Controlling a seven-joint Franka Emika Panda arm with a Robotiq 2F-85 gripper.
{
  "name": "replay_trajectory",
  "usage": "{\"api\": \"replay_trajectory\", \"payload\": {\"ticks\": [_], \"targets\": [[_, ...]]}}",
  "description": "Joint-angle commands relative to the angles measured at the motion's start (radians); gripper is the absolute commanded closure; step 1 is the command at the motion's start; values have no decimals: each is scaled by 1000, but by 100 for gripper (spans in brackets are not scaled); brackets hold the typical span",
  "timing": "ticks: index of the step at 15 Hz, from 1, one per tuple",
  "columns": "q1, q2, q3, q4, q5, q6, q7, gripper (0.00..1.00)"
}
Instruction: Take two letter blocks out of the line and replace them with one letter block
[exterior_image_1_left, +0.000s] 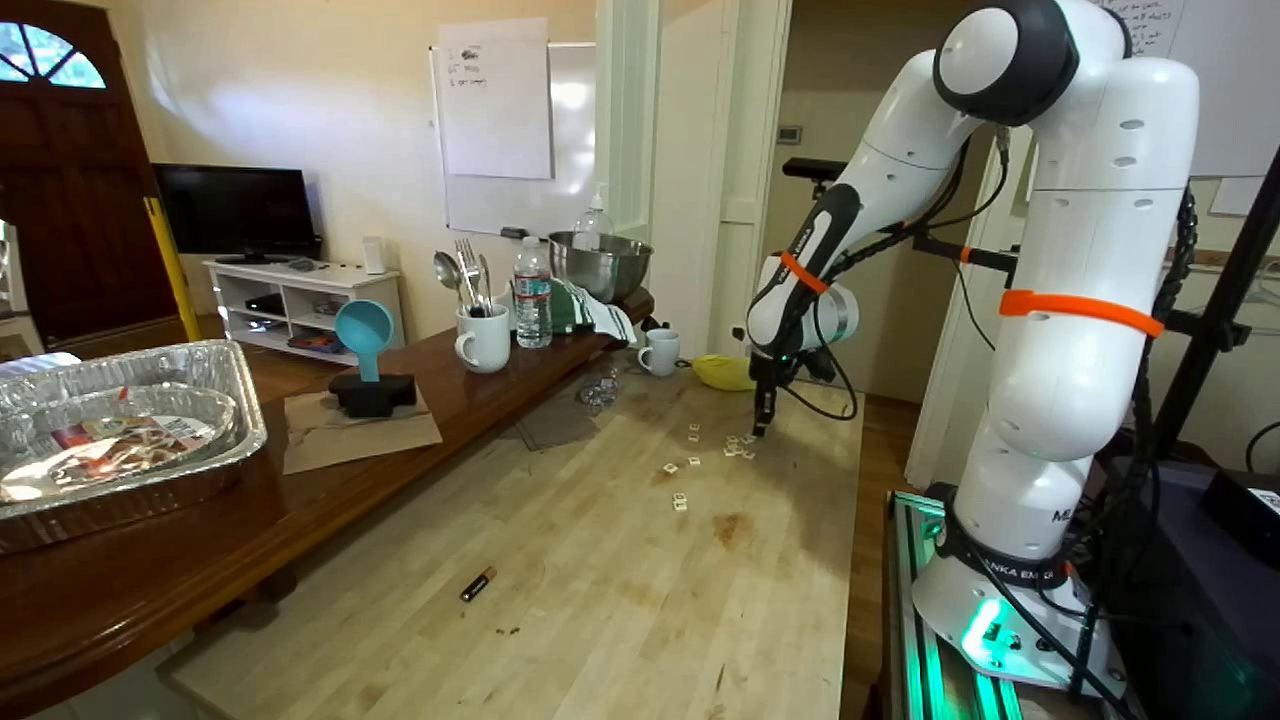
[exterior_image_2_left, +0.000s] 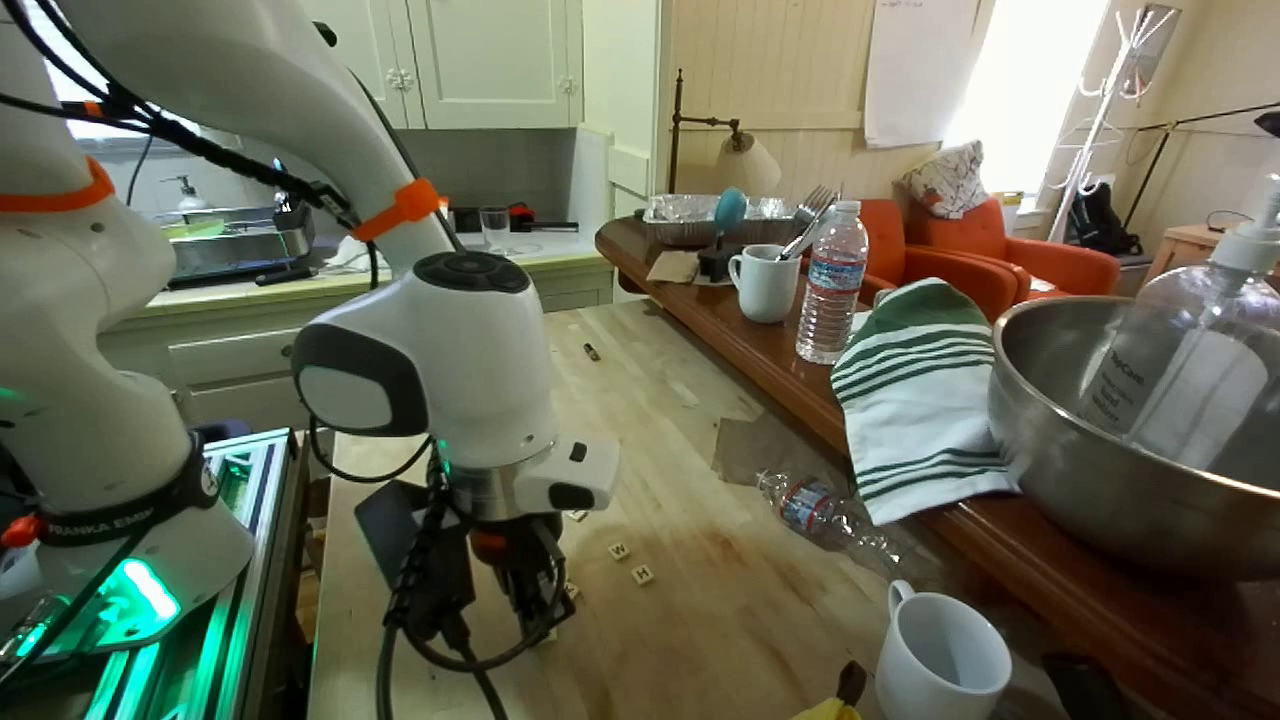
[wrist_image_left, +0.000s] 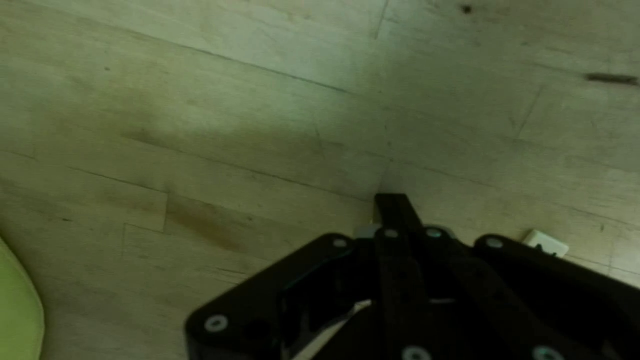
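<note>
Tiny pale letter blocks lie on the wooden table. Several sit in a tight group (exterior_image_1_left: 738, 447) close to my gripper's tip in an exterior view. Two touching blocks (exterior_image_1_left: 680, 502) lie nearer that camera, with a few scattered between. I cannot tell which blocks form the line. Blocks marked W (exterior_image_2_left: 619, 551) and H (exterior_image_2_left: 641, 574) lie beside my gripper (exterior_image_2_left: 535, 600); others are partly hidden behind it. My gripper (exterior_image_1_left: 761, 430) points down, low over the table at the group's edge. In the wrist view its fingertips (wrist_image_left: 392, 197) are together, with nothing seen between them; one block (wrist_image_left: 546, 244) shows at right.
A yellow object (exterior_image_1_left: 723, 372) and a white mug (exterior_image_1_left: 660, 352) stand behind the blocks. A crumpled bottle (exterior_image_2_left: 815, 510) lies by the raised brown counter (exterior_image_1_left: 440, 400). A battery (exterior_image_1_left: 478, 584) lies farther along the table. The counter holds a mug of cutlery (exterior_image_1_left: 484, 340), bottle (exterior_image_1_left: 532, 293) and metal bowl (exterior_image_1_left: 600, 268).
</note>
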Motion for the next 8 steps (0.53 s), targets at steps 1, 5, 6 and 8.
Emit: {"api": "replay_trajectory", "payload": {"ticks": [1,5,6,8], "targets": [[-27,15,-5,-40,-118,-15,77,100],[-33,-16,13,-74,-95,-23,82,100],[-32,-20,14,-80,-95,-28,95,100],[-28,-35,18,-98,-87,-37,98,100]]}}
